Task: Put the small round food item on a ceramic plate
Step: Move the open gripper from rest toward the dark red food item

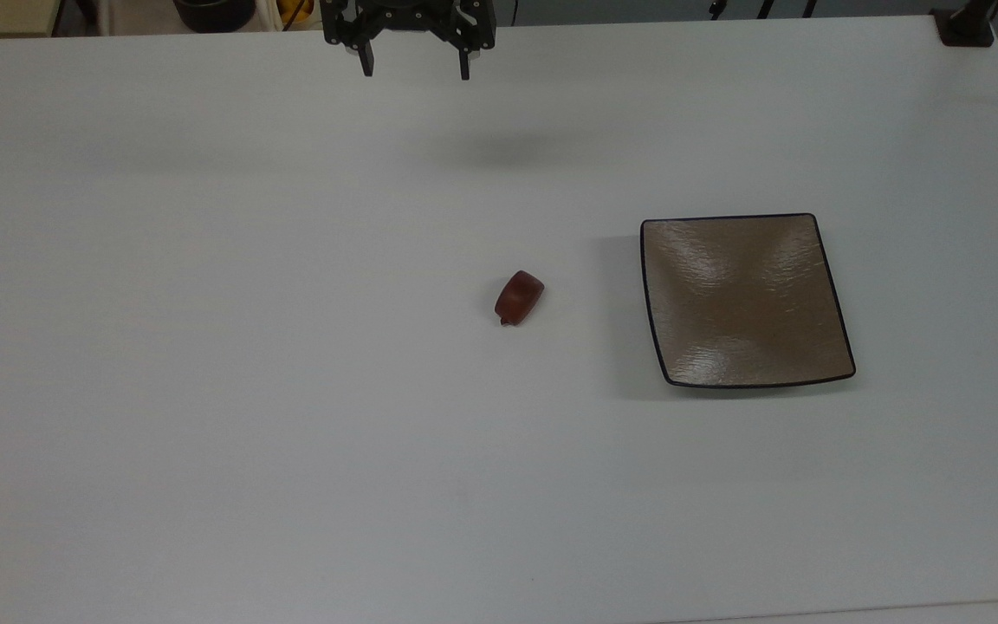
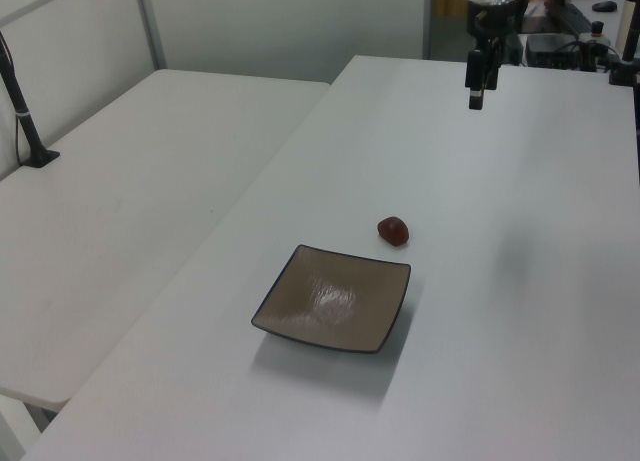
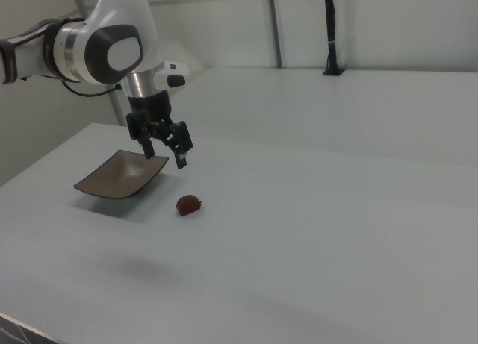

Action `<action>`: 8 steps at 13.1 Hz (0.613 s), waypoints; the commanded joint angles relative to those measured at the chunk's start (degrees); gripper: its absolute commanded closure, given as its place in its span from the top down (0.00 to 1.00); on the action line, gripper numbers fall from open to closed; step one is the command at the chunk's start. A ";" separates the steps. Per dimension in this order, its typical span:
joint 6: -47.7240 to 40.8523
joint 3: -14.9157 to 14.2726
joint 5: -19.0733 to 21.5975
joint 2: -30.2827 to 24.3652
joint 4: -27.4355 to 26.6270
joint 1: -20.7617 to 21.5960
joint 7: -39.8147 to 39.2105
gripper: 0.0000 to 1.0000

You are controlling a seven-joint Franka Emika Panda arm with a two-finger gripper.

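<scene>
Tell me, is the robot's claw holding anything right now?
No, nothing. The claw is open and empty, up above the table. The small round food item lies on the table beside the ceramic plate, untouched.
</scene>
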 commanded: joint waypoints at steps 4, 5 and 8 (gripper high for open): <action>15.10 0.93 -0.61 4.65 0.23 0.88 14.06 1.00; 16.69 1.28 -0.70 5.70 0.23 0.96 19.61 1.00; 18.37 3.64 -0.96 9.82 0.49 1.14 28.87 1.00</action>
